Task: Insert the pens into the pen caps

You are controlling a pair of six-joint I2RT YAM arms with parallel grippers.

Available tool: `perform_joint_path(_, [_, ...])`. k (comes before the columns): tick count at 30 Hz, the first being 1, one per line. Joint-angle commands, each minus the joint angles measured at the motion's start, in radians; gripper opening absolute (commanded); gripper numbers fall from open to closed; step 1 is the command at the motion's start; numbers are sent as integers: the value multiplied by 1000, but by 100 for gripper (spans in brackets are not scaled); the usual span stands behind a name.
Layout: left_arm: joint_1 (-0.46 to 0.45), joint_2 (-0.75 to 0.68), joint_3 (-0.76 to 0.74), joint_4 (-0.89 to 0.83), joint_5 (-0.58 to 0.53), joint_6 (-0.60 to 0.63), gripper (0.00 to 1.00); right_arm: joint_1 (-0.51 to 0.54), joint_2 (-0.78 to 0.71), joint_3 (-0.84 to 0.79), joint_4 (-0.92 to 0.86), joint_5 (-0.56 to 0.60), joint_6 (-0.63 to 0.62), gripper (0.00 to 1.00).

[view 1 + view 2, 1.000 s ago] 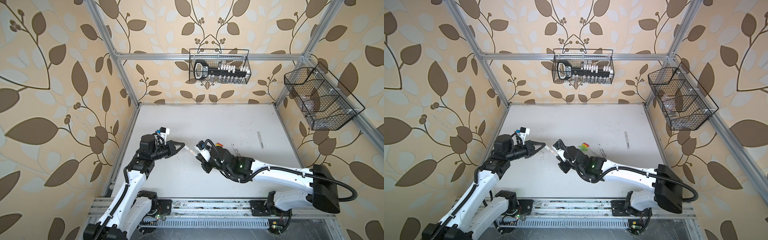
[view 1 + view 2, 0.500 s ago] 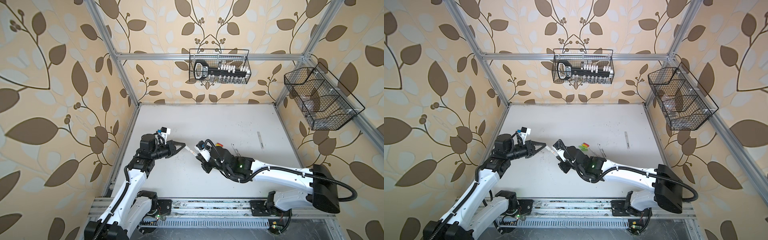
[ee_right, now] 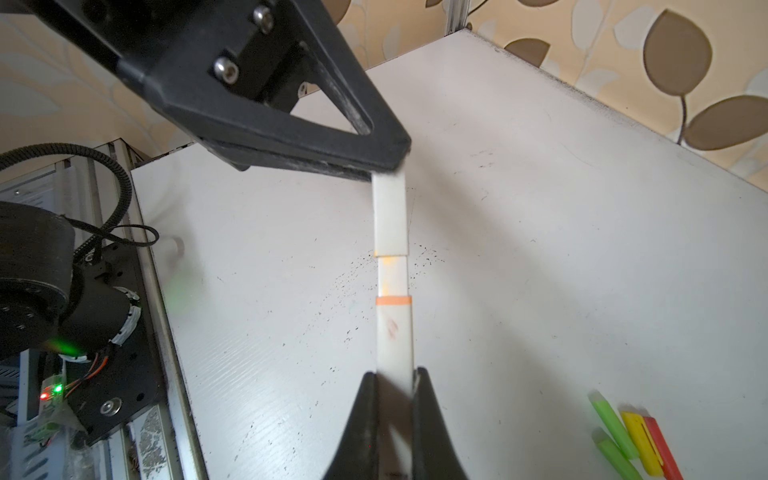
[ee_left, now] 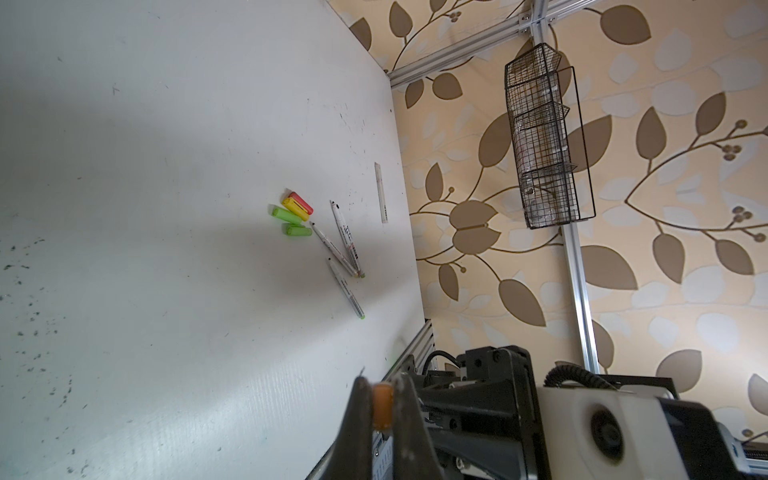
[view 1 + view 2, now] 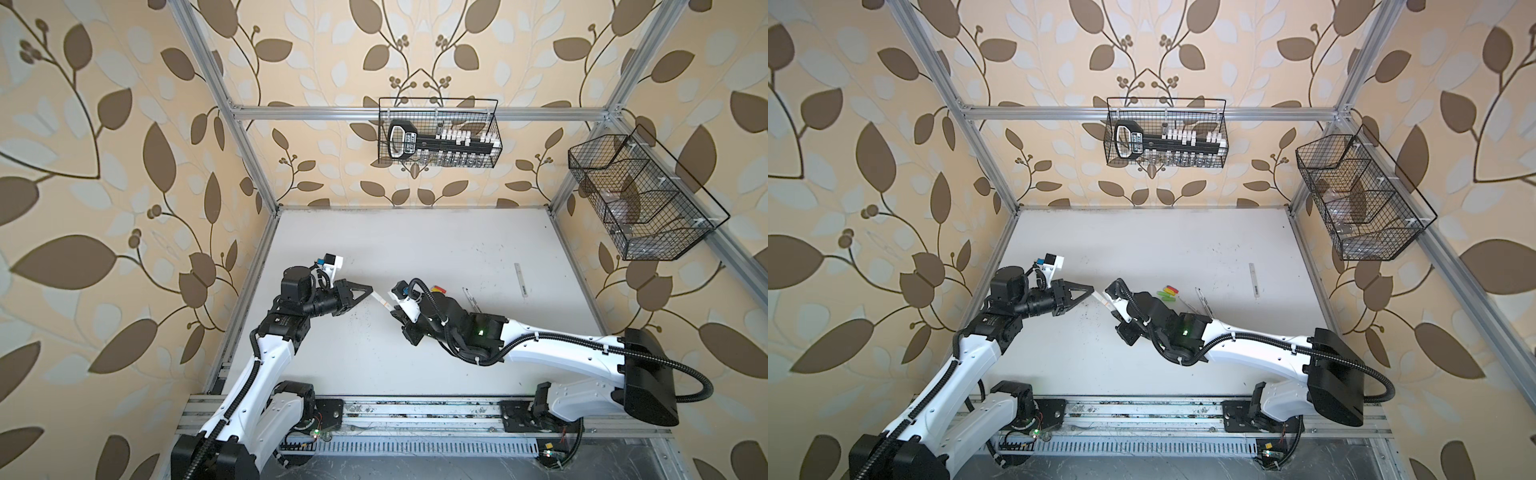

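Both pairs of jaws are closed down narrow, each on one half of the same join. The left jaws pinch the far end of a pale grey cap point(image 3: 390, 214) and the right jaws clamp the barrel of a white marker point(image 3: 395, 336). The two are held end to end in the air between them, above the desk point(image 3: 540, 208). The cap's lip sits over the marker's nose but stops short of the orange band point(image 3: 393, 300). A strip of bare neck shows between lip and band, so I judge the cap started, not seated.

The main risk is the last push. The left jaws hold the cap only by its tip (an orange end point(image 4: 382, 405) peeps out between them). Any sideways load could pivot the cap and cock it on the neck, so it jams rather than going home. If the right jaws' hold is light, the barrel may slide back through them instead of going deeper into the cap. If either side lets go too early, a loose cap could drop to the desk under the jaws and roll.

The other caps point(image 4: 296, 209), lime green, yellow and red, and the thin pens point(image 4: 332, 248) lie on the desk beside and behind the right jaws, apart from the join.
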Motion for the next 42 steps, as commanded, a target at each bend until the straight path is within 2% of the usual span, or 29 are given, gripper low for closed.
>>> perform_joint_path(1, [4, 2, -8, 51, 62, -14, 0, 3, 16, 39, 25, 17, -21, 10])
perform_joint_path(16, [3, 1, 17, -14, 93, 52, 0, 3, 26, 56, 19, -2, -29, 10])
perform_joint_path(22, [0, -23, 5, 9, 97, 52, 0, 0, 16, 54, 20, -8, -28, 10])
perform_joint_path(33, [-52, -36, 3, -5, 68, 95, 0, -11, 5, 59, 19, -56, -17, 10])
perform_joint_path(42, [-97, -12, 8, -7, 71, 95, 0, -12, -1, 56, 20, -44, -24, 10])
